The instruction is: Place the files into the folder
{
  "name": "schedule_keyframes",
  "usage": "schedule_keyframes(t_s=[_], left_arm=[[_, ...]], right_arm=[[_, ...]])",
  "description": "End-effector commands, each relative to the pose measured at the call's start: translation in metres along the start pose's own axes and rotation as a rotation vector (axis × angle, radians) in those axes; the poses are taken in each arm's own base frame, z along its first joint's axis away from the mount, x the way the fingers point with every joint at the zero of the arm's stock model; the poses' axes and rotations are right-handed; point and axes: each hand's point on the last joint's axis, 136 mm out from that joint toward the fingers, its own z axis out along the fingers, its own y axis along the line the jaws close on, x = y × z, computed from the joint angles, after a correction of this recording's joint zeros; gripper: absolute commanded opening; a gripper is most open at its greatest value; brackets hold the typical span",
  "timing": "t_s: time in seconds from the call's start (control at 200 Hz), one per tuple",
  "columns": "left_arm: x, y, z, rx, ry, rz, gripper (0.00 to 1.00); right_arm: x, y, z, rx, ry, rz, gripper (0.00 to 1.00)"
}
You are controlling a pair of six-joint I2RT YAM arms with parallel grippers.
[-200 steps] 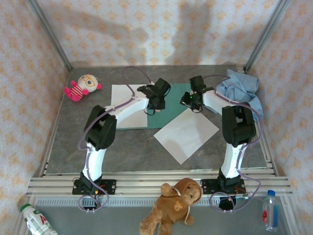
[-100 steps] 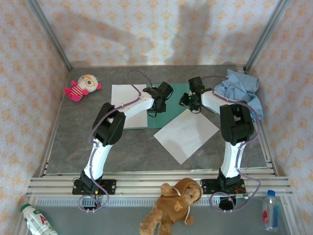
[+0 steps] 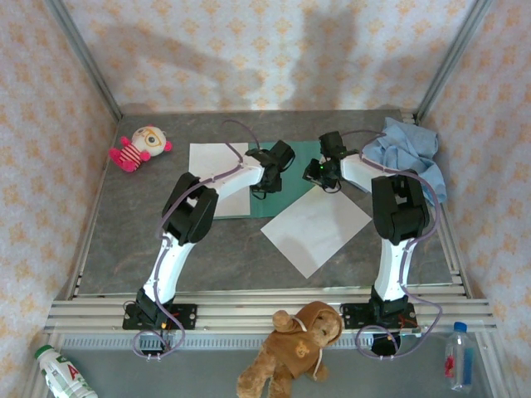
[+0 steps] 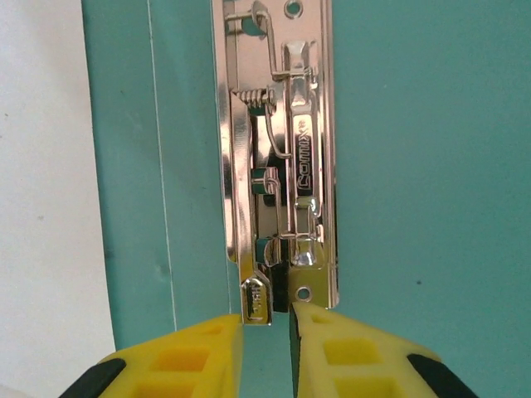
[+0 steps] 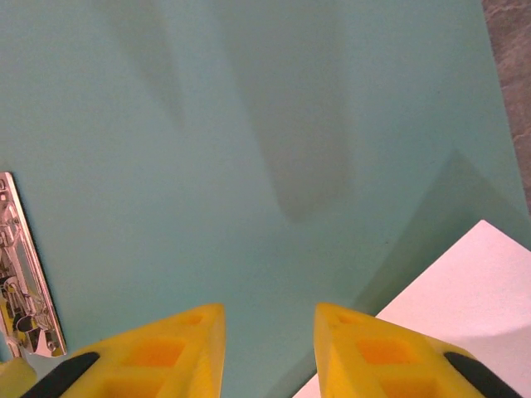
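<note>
Teal folder (image 3: 303, 152) lies open; left gripper (image 4: 266, 332) is closing on its clip lever (image 4: 255, 300), right gripper (image 5: 270, 332) apart.

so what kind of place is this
Probably a robot data-collection cell: a grey table boxed in by patterned walls, two robot arms bolted to an aluminium rail, and props like a teddy bear and a plush doll.

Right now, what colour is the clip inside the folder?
The clip is shiny silver; clearest in the left wrist view.
</note>
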Motion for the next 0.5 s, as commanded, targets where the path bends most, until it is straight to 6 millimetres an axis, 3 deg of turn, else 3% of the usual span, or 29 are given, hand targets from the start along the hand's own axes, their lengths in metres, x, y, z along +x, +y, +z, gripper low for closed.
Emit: schedule_keyframes(t_s=[0.0,0.22,0.495], left_arm=[[-0.0019,0.0064,-0.0019,-0.047,-0.005,-0.008,0.21],[-0.0024,0.0086,-0.0022,-0.052,-0.006,-0.01,0.16],[-0.0064,0.0101,-0.0075,-0.056,-0.021,-0.012,0.22]], right_arm=[[-0.0025,0.0028,0.0035,-0.002,-0.001,-0.011,0.34],[-0.0014,0.0026,0.0044,-0.003,0.005,-0.012,0.34],[-0.0011,0.0033,0.0037,-0.007,0.006,-0.008,0.34]])
